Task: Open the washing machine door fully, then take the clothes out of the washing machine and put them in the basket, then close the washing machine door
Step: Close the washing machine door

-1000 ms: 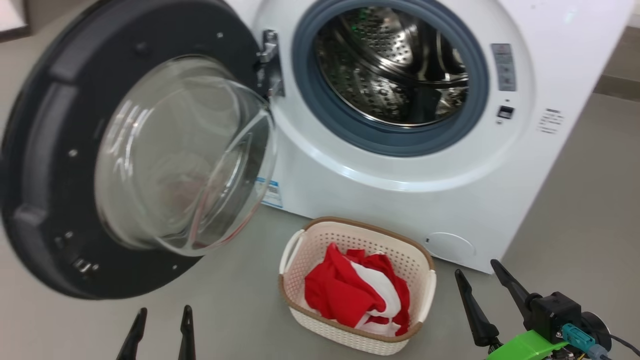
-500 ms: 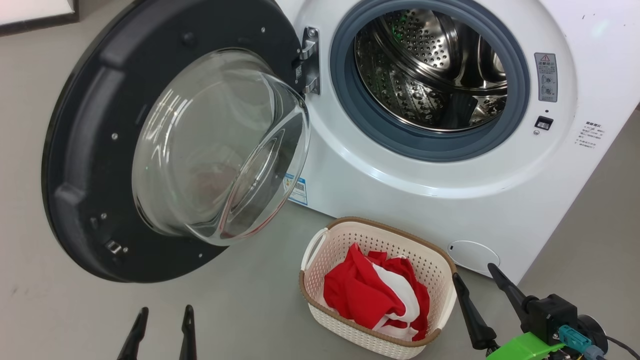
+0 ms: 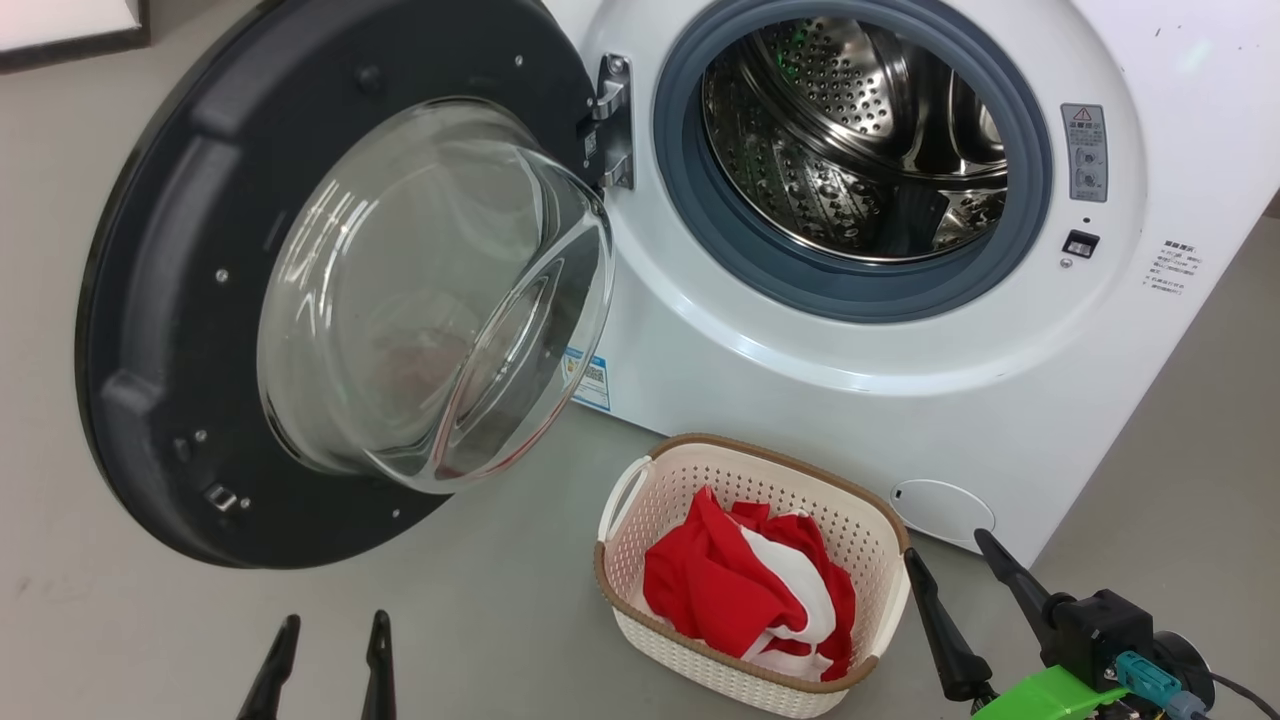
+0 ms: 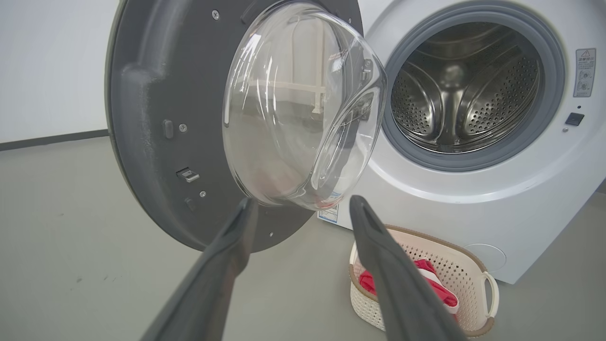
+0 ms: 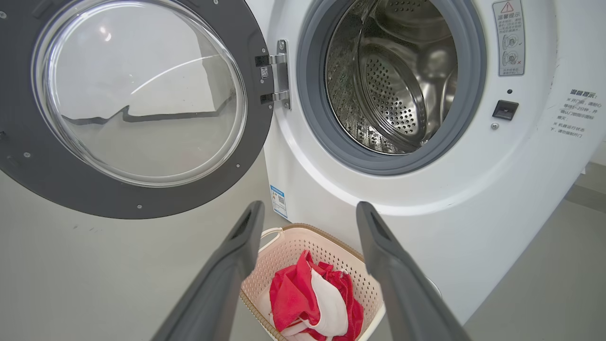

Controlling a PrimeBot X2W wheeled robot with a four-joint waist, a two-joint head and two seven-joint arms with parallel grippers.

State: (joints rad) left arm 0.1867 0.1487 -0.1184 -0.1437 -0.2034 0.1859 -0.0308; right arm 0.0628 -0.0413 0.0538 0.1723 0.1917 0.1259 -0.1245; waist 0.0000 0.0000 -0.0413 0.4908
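Note:
The washing machine point(image 3: 900, 400) is a white front-loader whose steel drum point(image 3: 860, 140) shows nothing inside. Its door point(image 3: 150, 300) hangs wide open to the left, black rim around a bulging glass bowl point(image 3: 430, 290). On the floor in front stands the cream basket point(image 3: 880, 530) holding the red and white clothes point(image 3: 740, 590). My left gripper point(image 3: 327, 628) is open low on the left, below the door. My right gripper point(image 3: 948, 550) is open just right of the basket, holding nothing. The left wrist view looks at the door point(image 4: 151, 118); the right wrist view looks down on the basket point(image 5: 289, 251).
Grey floor point(image 3: 480, 620) spreads between the door and the basket. A dark skirting strip point(image 3: 70, 45) runs along the wall at far left. The machine's small round flap point(image 3: 942, 508) sits low, just behind my right gripper.
The whole head view has shifted, so the camera has turned; machine, door and basket sit further right in it. Both grippers remain open and hold nothing.

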